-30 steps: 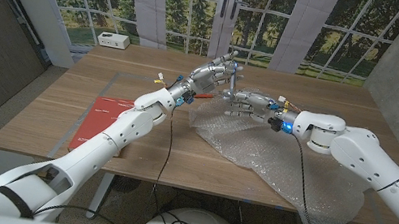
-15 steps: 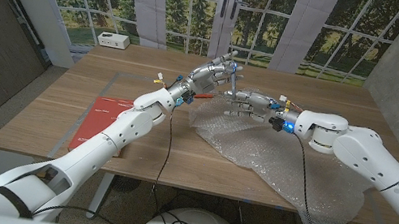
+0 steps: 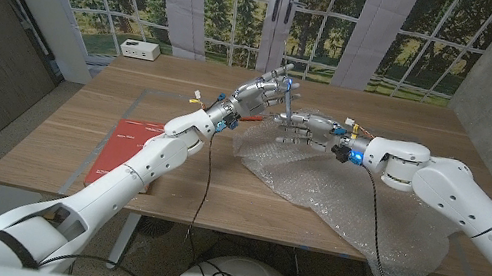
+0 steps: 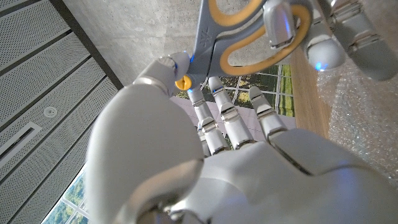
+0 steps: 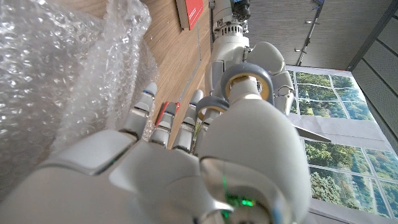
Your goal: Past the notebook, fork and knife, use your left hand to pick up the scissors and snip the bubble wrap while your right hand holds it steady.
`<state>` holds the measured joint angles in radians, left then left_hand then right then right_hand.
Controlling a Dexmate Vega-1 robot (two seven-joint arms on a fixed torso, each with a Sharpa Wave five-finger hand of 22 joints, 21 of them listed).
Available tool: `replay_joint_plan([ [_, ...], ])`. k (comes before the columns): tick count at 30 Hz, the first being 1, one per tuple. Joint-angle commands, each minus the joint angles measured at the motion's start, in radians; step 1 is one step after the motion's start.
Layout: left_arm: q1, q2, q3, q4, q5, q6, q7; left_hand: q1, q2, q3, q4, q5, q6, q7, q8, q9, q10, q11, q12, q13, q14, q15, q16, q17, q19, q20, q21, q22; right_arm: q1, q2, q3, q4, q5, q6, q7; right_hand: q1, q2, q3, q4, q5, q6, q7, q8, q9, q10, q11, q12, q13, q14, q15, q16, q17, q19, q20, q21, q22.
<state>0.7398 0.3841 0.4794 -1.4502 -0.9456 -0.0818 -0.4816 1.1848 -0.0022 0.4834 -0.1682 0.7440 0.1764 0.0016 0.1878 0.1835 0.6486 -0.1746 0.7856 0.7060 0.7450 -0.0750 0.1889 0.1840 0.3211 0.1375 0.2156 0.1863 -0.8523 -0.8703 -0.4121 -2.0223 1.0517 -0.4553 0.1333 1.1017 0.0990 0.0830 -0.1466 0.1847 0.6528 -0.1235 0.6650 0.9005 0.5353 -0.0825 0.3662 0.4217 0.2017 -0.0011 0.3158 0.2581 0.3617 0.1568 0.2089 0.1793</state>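
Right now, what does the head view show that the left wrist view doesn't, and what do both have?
Head view alone: the red notebook on the wooden table and the white box at its far edge. Left wrist view alone: the scissors' grey-and-yellow handle loops up close. Both: the right hand, the left hand holding the scissors and the bubble wrap.

- Both arms: glossy white rounded shells, segmented
- left hand [image 3: 261,91] and right hand [image 3: 307,125]: silver-grey metal, jointed fingers, pale rounded fingertips
- Blue light at each wrist; green light on right hand's back
- Thin black cables along both forearms
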Motion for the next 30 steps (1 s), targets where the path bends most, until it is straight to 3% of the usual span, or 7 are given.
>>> replay_joint_plan([
  [1,0.008,0.006,0.000,-0.008,-0.002,-0.001,-0.006,0.021,0.029,0.002,0.003,0.000,-0.001,-0.003,0.003,0.004,0.022,-0.020,0.035,0.003,0.007,-0.133,0.007,0.002,-0.007,0.000,0.001,0.002,0.003,-0.010,-0.001,-0.015,0.011,-0.015,-0.004,0.008,0.000,0.000,0.007,-0.003,-0.036,-0.007,0.049,0.064,0.062,-0.047,0.018,0.016,0.030,-0.013,0.021,0.008,0.017,-0.011,0.011,0.005],
  [7,0.016,0.012,-0.002,-0.019,-0.003,-0.001,-0.004,0.022,0.029,0.001,0.003,-0.001,0.000,-0.003,0.003,0.004,0.026,-0.019,0.036,0.002,0.007,-0.134,0.007,0.003,-0.007,0.000,0.001,0.002,-0.006,-0.016,0.005,-0.022,0.021,-0.013,-0.003,0.008,0.009,0.000,0.012,-0.002,-0.078,-0.010,0.137,0.173,0.059,-0.075,0.068,0.105,0.057,-0.032,0.041,0.030,0.035,-0.008,0.016,0.007],
  [10,0.019,0.014,-0.001,-0.024,-0.004,-0.002,-0.004,0.022,0.029,0.000,0.003,-0.002,0.000,-0.003,0.003,0.004,0.025,-0.021,0.036,0.002,0.006,-0.133,0.006,0.003,-0.008,0.000,0.001,0.002,-0.011,-0.017,0.007,-0.025,0.028,-0.013,-0.005,0.005,0.023,0.003,0.016,-0.001,-0.099,-0.008,0.154,0.182,0.014,-0.080,0.107,0.184,0.064,-0.070,0.059,0.067,0.056,-0.007,0.026,0.012],
  [14,0.022,0.017,0.000,-0.028,-0.002,-0.002,-0.004,0.023,0.029,-0.002,0.003,-0.004,0.001,-0.004,0.004,0.004,0.023,-0.020,0.036,0.003,0.007,-0.133,0.007,0.004,-0.008,0.001,0.001,0.002,-0.015,-0.021,0.010,-0.029,0.038,-0.019,-0.008,0.007,0.027,0.002,0.014,-0.001,-0.105,-0.008,0.169,0.168,-0.027,-0.080,0.179,0.299,0.088,-0.118,0.110,0.148,0.095,-0.062,0.051,0.027],
  [16,0.024,0.017,-0.001,-0.030,-0.005,-0.001,-0.004,0.023,0.029,-0.003,0.003,-0.005,0.002,-0.004,0.004,0.004,0.023,-0.021,0.035,0.001,0.009,-0.133,0.008,0.004,-0.008,0.001,0.001,0.002,-0.016,-0.025,0.012,-0.032,0.040,-0.019,-0.004,0.004,0.028,-0.001,0.015,-0.001,-0.111,-0.008,0.179,0.166,-0.054,-0.079,0.217,0.360,0.083,-0.128,0.137,0.202,0.098,-0.065,0.066,0.041],
  [26,0.031,0.022,-0.001,-0.038,-0.005,-0.002,0.002,0.024,0.032,-0.003,0.004,-0.006,0.002,-0.003,0.003,0.004,0.023,-0.019,0.037,0.002,0.009,-0.134,0.008,0.004,-0.010,0.003,0.000,0.002,-0.019,-0.040,0.018,-0.049,0.049,-0.024,-0.003,-0.009,0.000,-0.029,0.013,0.005,-0.124,0.000,0.227,0.151,-0.177,-0.048,0.471,0.734,0.072,-0.136,0.316,0.507,0.076,-0.079,0.144,0.110],
  [30,0.031,0.023,0.001,-0.035,-0.007,0.004,0.005,0.025,0.031,-0.004,0.003,-0.007,0.001,-0.002,0.003,0.004,0.024,-0.017,0.037,0.001,0.009,-0.132,0.008,0.004,-0.011,0.004,0.000,0.002,-0.019,-0.045,0.021,-0.057,0.054,-0.032,-0.012,0.007,-0.004,-0.031,0.008,0.005,-0.108,0.011,0.268,0.153,-0.187,-0.034,0.610,0.814,0.114,-0.150,0.452,0.677,0.128,-0.105,0.224,0.160],
])
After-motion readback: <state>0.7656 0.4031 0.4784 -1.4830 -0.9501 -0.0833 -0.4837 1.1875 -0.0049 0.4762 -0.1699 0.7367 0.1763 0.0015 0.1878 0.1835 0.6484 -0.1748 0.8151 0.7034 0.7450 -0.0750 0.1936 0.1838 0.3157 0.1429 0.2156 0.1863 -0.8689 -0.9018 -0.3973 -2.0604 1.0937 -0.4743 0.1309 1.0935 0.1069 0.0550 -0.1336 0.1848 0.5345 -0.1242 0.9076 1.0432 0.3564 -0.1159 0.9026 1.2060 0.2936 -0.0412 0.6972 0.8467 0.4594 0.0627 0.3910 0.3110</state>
